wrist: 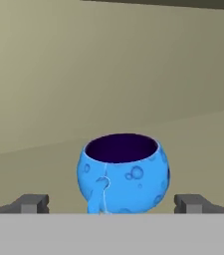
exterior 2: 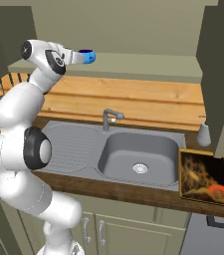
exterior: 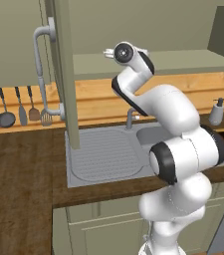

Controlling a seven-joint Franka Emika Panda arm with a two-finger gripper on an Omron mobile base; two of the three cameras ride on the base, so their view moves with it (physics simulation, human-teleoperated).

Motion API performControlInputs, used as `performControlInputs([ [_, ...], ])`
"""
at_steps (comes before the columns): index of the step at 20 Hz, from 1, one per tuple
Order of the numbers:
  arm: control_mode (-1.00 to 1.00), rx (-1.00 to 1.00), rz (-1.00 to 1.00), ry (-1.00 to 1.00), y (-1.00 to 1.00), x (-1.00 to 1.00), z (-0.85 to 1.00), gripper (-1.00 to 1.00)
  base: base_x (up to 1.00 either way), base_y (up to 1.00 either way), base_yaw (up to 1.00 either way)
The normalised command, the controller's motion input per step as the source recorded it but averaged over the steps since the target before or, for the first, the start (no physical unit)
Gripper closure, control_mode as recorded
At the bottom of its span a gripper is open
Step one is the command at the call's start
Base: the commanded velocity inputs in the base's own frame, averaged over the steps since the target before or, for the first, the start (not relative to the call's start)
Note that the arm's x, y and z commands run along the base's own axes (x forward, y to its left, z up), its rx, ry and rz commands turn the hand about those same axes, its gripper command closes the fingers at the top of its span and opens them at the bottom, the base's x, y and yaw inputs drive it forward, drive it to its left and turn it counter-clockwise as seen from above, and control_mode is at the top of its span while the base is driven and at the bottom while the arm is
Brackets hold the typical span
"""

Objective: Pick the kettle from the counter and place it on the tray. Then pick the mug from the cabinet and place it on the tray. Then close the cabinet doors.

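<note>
A glossy white robot arm (exterior: 180,149) built of rounded, bulbous segments, its joints ringed with black bands and capped by smooth white discs. Faint seam lines cross the lower casing. At its end, the tool (wrist: 111,203) carries two small dark grey, blocky finger tips (wrist: 33,203), and a round dark lens-like cap marks the wrist.

The mug's (wrist: 122,172) base is cut off at the hand view's bottom. The arm hides only part of the mug in the right base view. The tray's (exterior 2: 203,196) right end runs behind a cabinet door (exterior 2: 218,74).
</note>
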Motion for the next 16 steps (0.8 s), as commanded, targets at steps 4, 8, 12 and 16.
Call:
performControlInputs([
  [4,-1.00,0.01,-0.03,0.00,0.00,0.18,-0.16,-1.00,0.00,0.00,0.00],
  [8,-1.00,0.02,-0.03,0.00,0.00,0.19,-0.15,-1.00,0.00,0.00,0.00],
  [12,-1.00,0.01,0.00,0.00,-0.01,0.19,-0.11,-1.00,0.00,0.00,0.00],
  [16,-1.00,0.00,0.00,0.00,0.00,0.22,-0.03,-1.00,0.00,0.00,0.00],
])
